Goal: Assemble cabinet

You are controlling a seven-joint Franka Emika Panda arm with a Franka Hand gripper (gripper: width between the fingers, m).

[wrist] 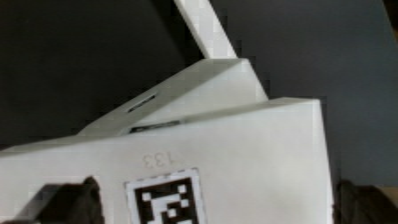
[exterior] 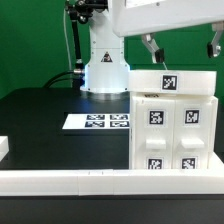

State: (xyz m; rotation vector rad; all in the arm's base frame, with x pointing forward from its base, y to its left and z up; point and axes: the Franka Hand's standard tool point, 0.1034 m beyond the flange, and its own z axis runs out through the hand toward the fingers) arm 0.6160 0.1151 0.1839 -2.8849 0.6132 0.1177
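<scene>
The cabinet [exterior: 172, 120] is a large white boxy shell standing at the exterior view's right. It has tagged drawer blocks on its front and one tag on its top. My gripper [exterior: 181, 48] hangs just above the cabinet's top with its jaws spread wide and nothing in them. In the wrist view the cabinet [wrist: 231, 130] fills the lower part of the frame and its top tag [wrist: 169, 198] lies between my two dark fingertips [wrist: 64, 205]. The gripper [wrist: 214, 206] does not touch the cabinet.
The marker board [exterior: 100, 121] lies flat on the black table left of the cabinet. A long low white rail [exterior: 60, 181] runs along the front edge. The arm's white base [exterior: 103, 65] stands behind. A small white piece [exterior: 4, 147] sits at the left edge.
</scene>
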